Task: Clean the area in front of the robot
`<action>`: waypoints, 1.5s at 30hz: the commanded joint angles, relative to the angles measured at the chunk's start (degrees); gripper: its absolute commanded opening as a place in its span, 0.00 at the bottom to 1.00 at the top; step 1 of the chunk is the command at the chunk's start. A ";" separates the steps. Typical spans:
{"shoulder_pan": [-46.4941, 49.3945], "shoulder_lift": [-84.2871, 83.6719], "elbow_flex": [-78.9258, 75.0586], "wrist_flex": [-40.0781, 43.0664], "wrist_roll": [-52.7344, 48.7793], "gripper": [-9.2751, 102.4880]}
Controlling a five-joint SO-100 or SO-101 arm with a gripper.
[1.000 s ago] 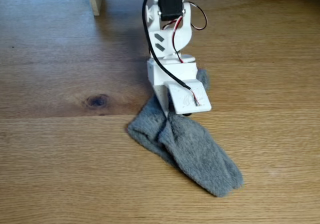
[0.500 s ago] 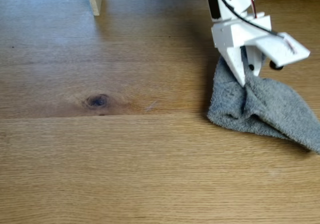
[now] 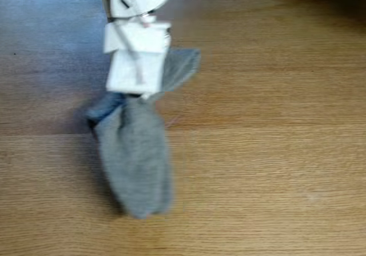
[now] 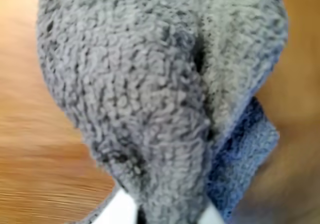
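Fixed view: white plastic arm (image 3: 137, 44) motion-blurred, cut off by top edge, upper links out of frame. Gripper fingertips buried behind the fuzzy gray sock-like cloth (image 3: 136, 156), jaw state unreadable. Cloth edges smeared too. Wrist view: cloth (image 4: 150, 84) runs past the top edge, hides most of the light-brown oak tabletop (image 4: 30, 164), which is streaked with blur.

Soft daylight, no glare. Fixed view heavily motion-blurred on arm (image 3: 136, 50) and cloth (image 3: 134, 159); faint shadow left of gripper. Wrist view: tabletop (image 4: 30, 149) smeared, cloth fibres reasonably sharp.
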 commanded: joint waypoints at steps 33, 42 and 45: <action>-18.02 -2.02 30.41 -21.27 18.02 0.08; -22.06 14.41 53.88 -31.99 18.28 0.08; -16.61 15.64 57.83 -37.00 15.64 0.08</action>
